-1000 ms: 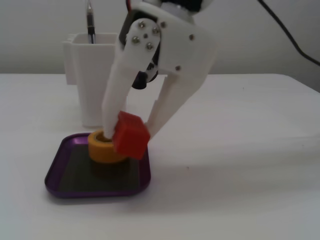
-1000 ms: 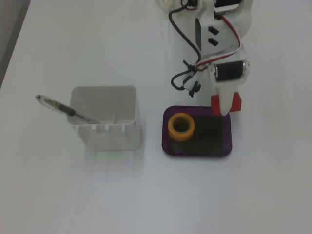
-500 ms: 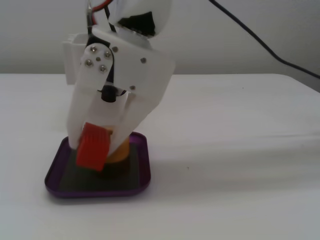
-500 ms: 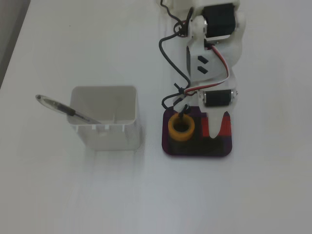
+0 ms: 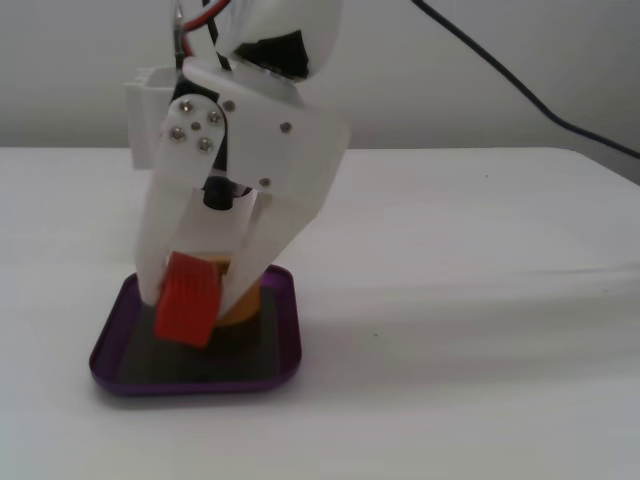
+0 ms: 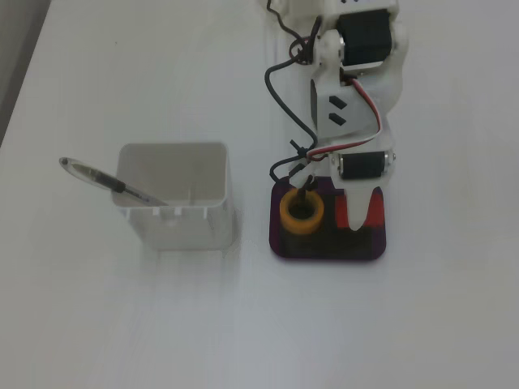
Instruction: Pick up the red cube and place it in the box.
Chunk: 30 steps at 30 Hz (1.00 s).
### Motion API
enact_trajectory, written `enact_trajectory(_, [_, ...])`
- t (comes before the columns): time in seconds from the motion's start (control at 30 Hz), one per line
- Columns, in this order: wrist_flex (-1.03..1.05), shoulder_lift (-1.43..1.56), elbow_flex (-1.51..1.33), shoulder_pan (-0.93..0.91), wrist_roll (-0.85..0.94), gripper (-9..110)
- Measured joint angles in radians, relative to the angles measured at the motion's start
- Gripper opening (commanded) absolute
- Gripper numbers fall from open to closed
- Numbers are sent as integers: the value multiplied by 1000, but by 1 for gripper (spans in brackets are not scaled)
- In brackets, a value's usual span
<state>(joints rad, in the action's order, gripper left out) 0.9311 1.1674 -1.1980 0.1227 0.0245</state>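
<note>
Your gripper (image 5: 190, 300) is clamped on the red cube (image 5: 187, 312), the two white fingers pinching it from either side, and it sits low over the box (image 5: 285, 350) in the lower left of the side-on fixed view. In that view the cube is tilted, its lower corner close to the dark floor of the purple tray; whether it touches the floor you cannot tell from here. In the top-down fixed view the gripper (image 6: 358, 217) reaches down from the top of the frame, and the red cube (image 6: 375, 212) shows as red strips on both sides of the white finger, inside the upper right part of the box (image 6: 328, 253). The yellow tape roll (image 6: 302, 211) lies in the upper left part of the same tray, just beside the cube but apart from it. Left of the tray stands the white pen holder (image 6: 174, 197) with a pen (image 6: 104, 180) leaning out over its left wall. The white table (image 6: 122, 324) fills the rest.
</note>
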Motion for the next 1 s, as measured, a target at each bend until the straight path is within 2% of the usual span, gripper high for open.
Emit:
enact_trajectory(0.47, [144,0,44,-2,0,16])
enact_trajectory(0.77, [408,126,337,-8,0,15])
enact_trajectory(1.0, [607,321,388,-8,-12,15])
